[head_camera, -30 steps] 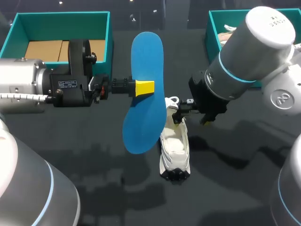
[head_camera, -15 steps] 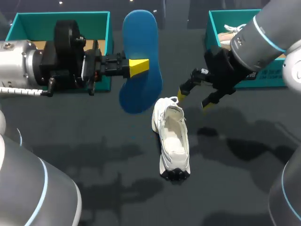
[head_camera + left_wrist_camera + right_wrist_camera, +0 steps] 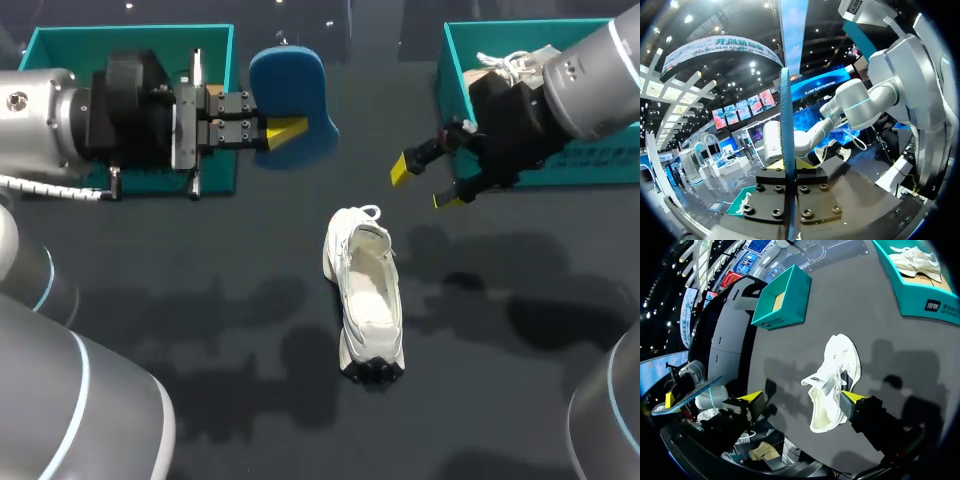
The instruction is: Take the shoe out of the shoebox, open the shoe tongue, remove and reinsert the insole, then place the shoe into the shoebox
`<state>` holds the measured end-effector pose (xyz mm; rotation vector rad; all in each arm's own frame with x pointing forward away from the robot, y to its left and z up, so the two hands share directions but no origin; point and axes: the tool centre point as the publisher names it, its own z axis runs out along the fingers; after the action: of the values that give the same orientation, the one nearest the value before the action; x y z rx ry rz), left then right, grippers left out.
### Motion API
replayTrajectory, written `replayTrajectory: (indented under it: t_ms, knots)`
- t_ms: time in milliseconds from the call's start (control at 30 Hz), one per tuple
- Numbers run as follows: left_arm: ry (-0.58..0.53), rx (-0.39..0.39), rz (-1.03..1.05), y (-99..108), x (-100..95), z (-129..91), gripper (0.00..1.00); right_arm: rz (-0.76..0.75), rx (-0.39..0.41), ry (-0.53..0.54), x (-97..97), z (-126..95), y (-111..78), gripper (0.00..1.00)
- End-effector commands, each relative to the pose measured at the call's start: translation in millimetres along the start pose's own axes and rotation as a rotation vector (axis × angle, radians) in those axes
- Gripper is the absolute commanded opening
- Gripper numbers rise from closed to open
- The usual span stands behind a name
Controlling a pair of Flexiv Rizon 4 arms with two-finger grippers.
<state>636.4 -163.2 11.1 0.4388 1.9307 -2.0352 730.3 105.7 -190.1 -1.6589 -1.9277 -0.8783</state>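
A white shoe (image 3: 367, 295) lies on the dark table, heel toward the near edge, its opening facing up. It also shows ahead of my right gripper (image 3: 802, 397) as the white shoe (image 3: 837, 375). My left gripper (image 3: 285, 132) is shut on a blue insole (image 3: 292, 95), held in the air beside the left teal shoebox (image 3: 130, 30). In the left wrist view the insole (image 3: 786, 115) stands edge-on, pinched by the left gripper (image 3: 786, 167). My right gripper (image 3: 427, 184) hangs open and empty, up and to the right of the shoe.
The right teal shoebox (image 3: 447, 60) at the back right holds another pale shoe (image 3: 510, 65). The left shoebox (image 3: 782, 302) shows only a cardboard bottom. My right arm partly covers the right box.
My left gripper has carried the insole up and back toward the left shoebox, tilting it away. My right gripper has drawn back from the shoe's tongue to the right and away, still open.
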Motion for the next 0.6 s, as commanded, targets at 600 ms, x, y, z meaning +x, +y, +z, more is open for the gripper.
replayTrajectory:
  t_ms: [600]
  knots:
    - [0.198,0.096,1.162,55.0,-2.0,8.2,0.00,0.021,-0.115,0.138,9.4,-31.0,22.3,1.00]
